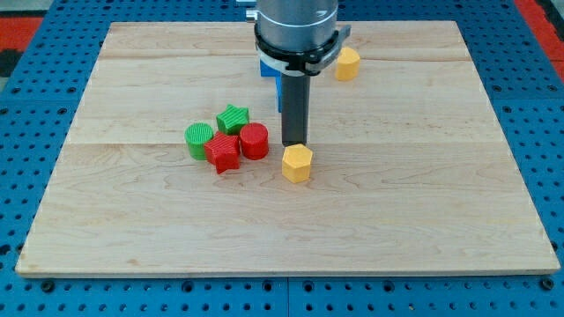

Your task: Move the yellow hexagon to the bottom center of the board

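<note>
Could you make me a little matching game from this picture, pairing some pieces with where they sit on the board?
Pieces:
1. yellow hexagon
2. green star
3. green cylinder
4. my tip

Places:
A. leftmost of the red and green cluster
B. just above the yellow hexagon
C. board's middle, right of the cluster
D. top of the cluster

Pairs: 1-C, 2-D, 3-A, 4-B

Yellow hexagon [297, 163], flat on board (near its middle)
</note>
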You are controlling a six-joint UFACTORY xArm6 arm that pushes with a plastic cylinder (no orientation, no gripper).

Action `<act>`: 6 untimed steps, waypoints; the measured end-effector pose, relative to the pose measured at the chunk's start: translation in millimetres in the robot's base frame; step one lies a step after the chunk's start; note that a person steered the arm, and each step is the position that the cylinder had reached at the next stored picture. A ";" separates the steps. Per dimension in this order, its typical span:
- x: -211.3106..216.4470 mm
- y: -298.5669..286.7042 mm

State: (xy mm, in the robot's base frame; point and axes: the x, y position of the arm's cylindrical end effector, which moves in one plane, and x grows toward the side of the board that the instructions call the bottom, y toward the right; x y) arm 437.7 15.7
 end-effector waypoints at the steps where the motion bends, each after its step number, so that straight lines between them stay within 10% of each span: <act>1: -41.0 22.0; 4: 105.5 -35.6; 6: 76.0 88.7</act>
